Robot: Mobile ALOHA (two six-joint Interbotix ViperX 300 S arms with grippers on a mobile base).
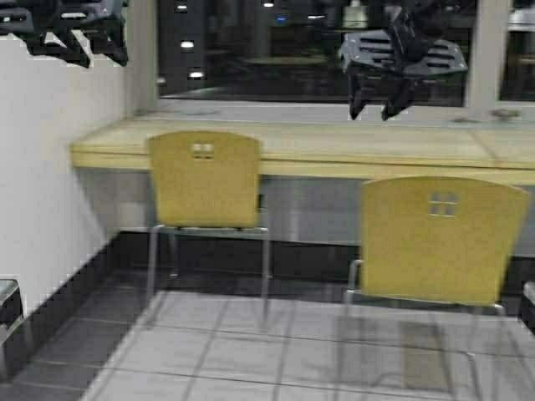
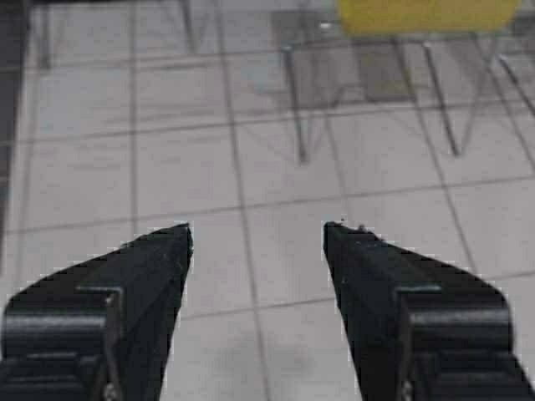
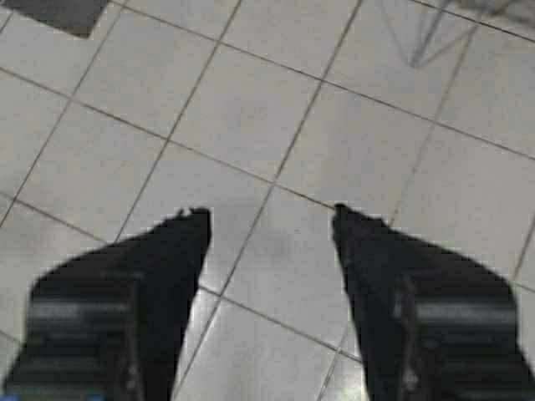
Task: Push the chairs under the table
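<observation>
Two chairs before the table, both grippers raised and released.
Left gripper (image 1: pixel 79 38) hangs spread, high beyond the table's (image 1: pixel 334 150) left end; left chair (image 1: pixel 205 180) sits at its edge; right gripper (image 1: pixel 380 104) spread above it; right chair (image 1: pixel 439 242) stands pulled back.

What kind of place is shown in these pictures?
Probably a cafeteria or canteen seating area: a long counter table runs under a window, with matching plywood chairs on a tiled floor.

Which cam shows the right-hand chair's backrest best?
High view: the right chair shows its whole curved back with the square cutouts. Left wrist view catches only a yellow edge and the chrome legs. Right wrist view shows just thin legs over the floor tiles, chair uncertain.
</observation>
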